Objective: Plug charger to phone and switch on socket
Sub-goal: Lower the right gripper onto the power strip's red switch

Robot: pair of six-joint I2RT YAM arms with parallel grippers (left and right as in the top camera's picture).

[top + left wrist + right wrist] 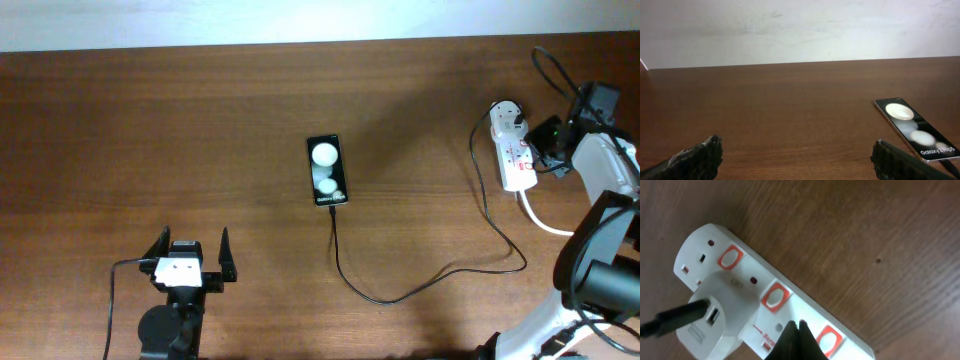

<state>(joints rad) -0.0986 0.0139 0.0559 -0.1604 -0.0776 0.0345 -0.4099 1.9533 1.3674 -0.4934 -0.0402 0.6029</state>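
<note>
Left claw [194,240]: wide open, holding nothing, raised over the near left part of the counter [150,120]; its two fingers [705,157] frame bare wood in the wrist view.
Right claw [794,330]: shut, tips together, gripping nothing; the tips show against the face of the socket [805,312] between the middle and the last of its red switches [775,298]. Whether they touch or press it cannot be told.
Phone [326,170]: flat near the middle of the counter, two white round patches up, lettered end toward the robot. It lies ahead and right of the left claw and well apart from it.
Charger [400,290]: the thin black cable meets the phone's near end, loops toward the robot, then swings right and up to the socket. Its white adapter [725,310] sits in the second outlet from the far end of the socket, with the black plug in its side.
Socket: at the far right of the counter, lying roughly front to back, well apart from the phone.
Cord [540,215]: thick and white, leaving the socket's near end and curving right beside the right arm.
</note>
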